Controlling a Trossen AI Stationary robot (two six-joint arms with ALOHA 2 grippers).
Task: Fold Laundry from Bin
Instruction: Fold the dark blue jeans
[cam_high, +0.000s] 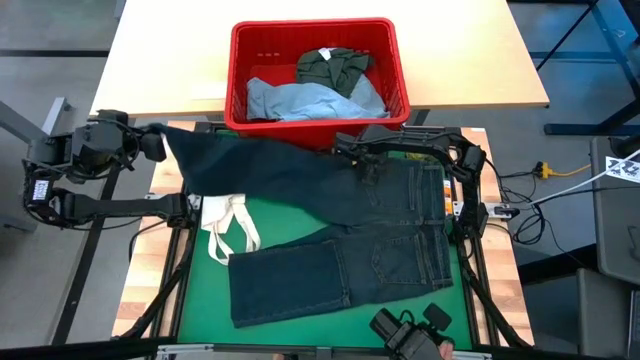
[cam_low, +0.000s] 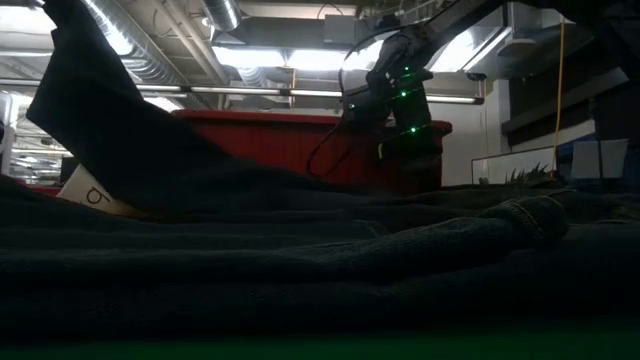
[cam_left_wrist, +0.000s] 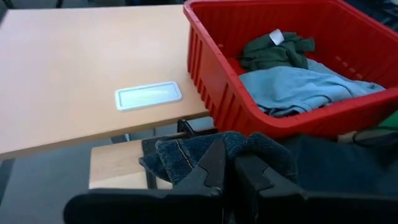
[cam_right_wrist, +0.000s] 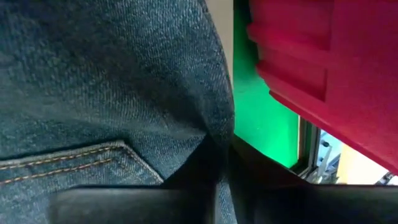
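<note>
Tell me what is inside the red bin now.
Inside the red bin lie a light blue garment and a dark olive-green piece partly on it. Anything underneath them is covered.

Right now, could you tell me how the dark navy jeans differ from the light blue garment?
The dark navy jeans lie spread over the green table mat; the light blue garment sits crumpled inside the red plastic crate. Both grippers, left and right, grip the jeans; nothing holds the blue one.
</note>
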